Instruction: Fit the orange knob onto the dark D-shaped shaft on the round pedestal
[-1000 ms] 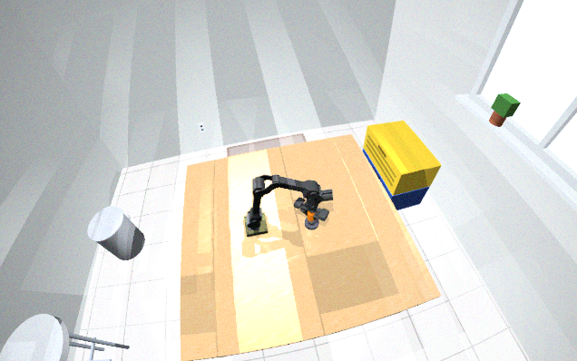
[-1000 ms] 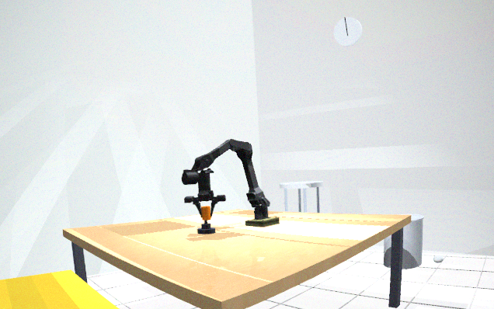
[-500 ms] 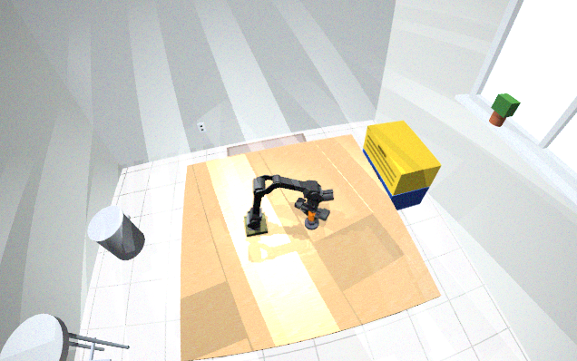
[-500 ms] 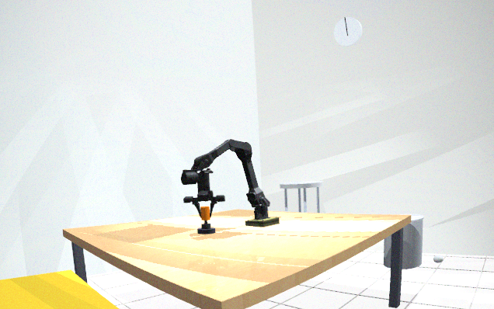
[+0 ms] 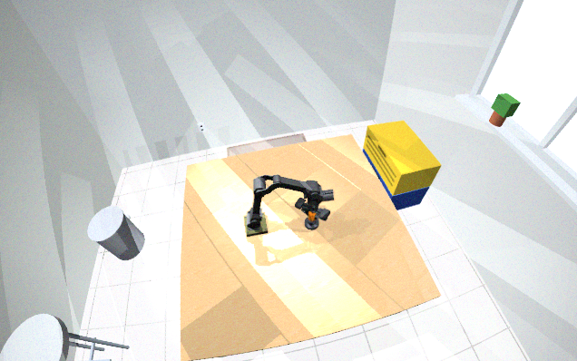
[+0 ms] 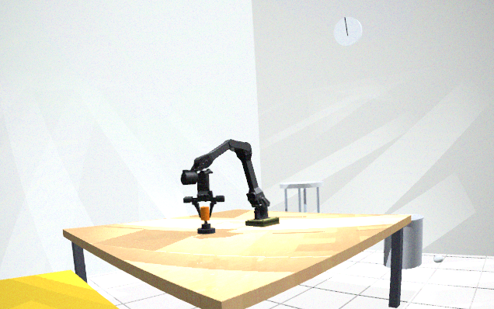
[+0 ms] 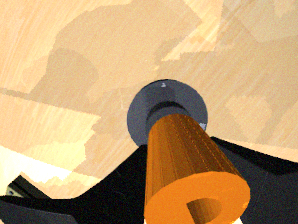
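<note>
The orange knob [image 5: 312, 217] [image 6: 205, 213] [image 7: 187, 150] is upright between the fingers of my gripper [image 6: 205, 218] [image 7: 177, 147], which is shut on it. The round dark pedestal [image 5: 311, 225] [image 6: 206, 230] [image 7: 139, 112] stands on the table right under the knob. In the exterior view, the knob's bottom is above the pedestal's narrower upper step, with a short dark piece of shaft [image 6: 206, 222] between them. In the wrist view, the knob's top shows an opening with a straight side; the knob hides the shaft. Whether the shaft's tip is inside the knob cannot be told.
The arm's base [image 5: 256, 225] [image 6: 262, 221] is on the wooden table [image 5: 218, 290] [image 6: 248, 279], to one side of the pedestal. A yellow and blue box [image 5: 401, 156] [image 6: 46, 291] stands beyond the table's edge. A grey bin [image 5: 119, 236] and a stool [image 5: 34, 340] stand off the table.
</note>
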